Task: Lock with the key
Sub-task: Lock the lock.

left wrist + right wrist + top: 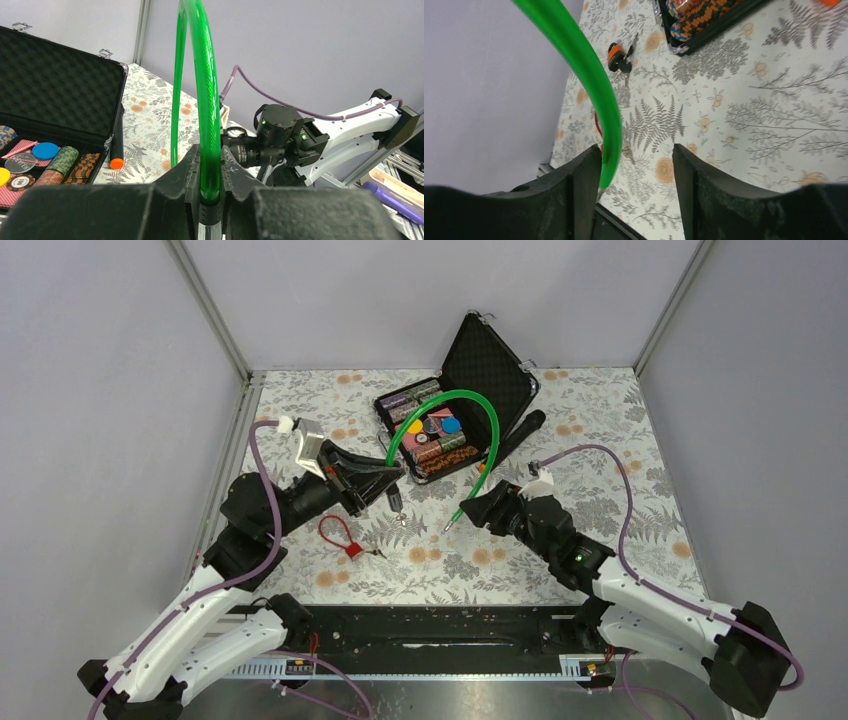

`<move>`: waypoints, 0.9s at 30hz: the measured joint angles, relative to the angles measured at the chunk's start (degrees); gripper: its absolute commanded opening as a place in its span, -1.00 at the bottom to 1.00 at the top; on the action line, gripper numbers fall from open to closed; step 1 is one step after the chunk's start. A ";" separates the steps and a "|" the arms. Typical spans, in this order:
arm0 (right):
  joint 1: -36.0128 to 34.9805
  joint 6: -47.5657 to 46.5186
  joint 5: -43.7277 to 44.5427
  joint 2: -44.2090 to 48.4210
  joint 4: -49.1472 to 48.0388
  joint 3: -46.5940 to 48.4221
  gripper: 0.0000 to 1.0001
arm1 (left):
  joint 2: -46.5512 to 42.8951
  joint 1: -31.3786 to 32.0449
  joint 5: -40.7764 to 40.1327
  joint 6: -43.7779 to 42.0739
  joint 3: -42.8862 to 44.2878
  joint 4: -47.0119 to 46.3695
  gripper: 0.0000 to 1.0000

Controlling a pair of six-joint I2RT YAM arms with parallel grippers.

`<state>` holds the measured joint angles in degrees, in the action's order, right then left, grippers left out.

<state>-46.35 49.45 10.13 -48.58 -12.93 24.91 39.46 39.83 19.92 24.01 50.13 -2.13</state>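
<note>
Left gripper pinching green cable loop at lower centre; right gripper spread round its free end; springy loop may escape.

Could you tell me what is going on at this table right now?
The left gripper is shut on one end of the green cable loop, holding it arched above the open chip case. The right gripper is open, with the cable's free end between its fingers, close against one of them. Neither gripper holds a key; the black-headed keys lie on the table.
</note>
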 measured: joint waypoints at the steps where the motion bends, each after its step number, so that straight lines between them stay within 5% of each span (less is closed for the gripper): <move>1: 0.00 1.01 -0.92 -1.27 -1.18 0.00 -0.01 | -0.02 0.00 0.00 0.15 0.00 -0.20 -1.00; 4: 0.02 3.32 -2.93 -3.93 -4.26 0.00 -0.17 | -0.02 0.00 0.02 0.90 0.00 -0.70 -1.00; 10: 0.02 5.55 -5.31 -5.84 -8.81 0.44 0.18 | -0.11 0.00 0.02 2.16 0.00 -2.01 -1.00; 13: 0.02 5.62 -5.31 -6.36 -9.40 1.29 -0.12 | -0.44 0.00 0.02 2.62 0.00 -2.34 -1.00; 16: 0.02 5.55 -5.31 -6.99 -10.10 1.79 -0.63 | -0.79 0.00 0.04 2.89 0.00 -2.56 -1.00; 20: 0.02 5.99 -5.38 -7.17 -10.14 2.01 -0.98 | -0.83 0.00 0.04 3.02 0.00 -2.73 -1.00; 27: 0.02 6.23 -5.33 -4.35 -8.98 2.21 -1.00 | -0.72 0.00 0.44 3.72 -1.14 -4.46 -1.00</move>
<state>-46.33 55.68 4.80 -52.93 -21.91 27.11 38.74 39.83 20.36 27.73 48.99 -6.59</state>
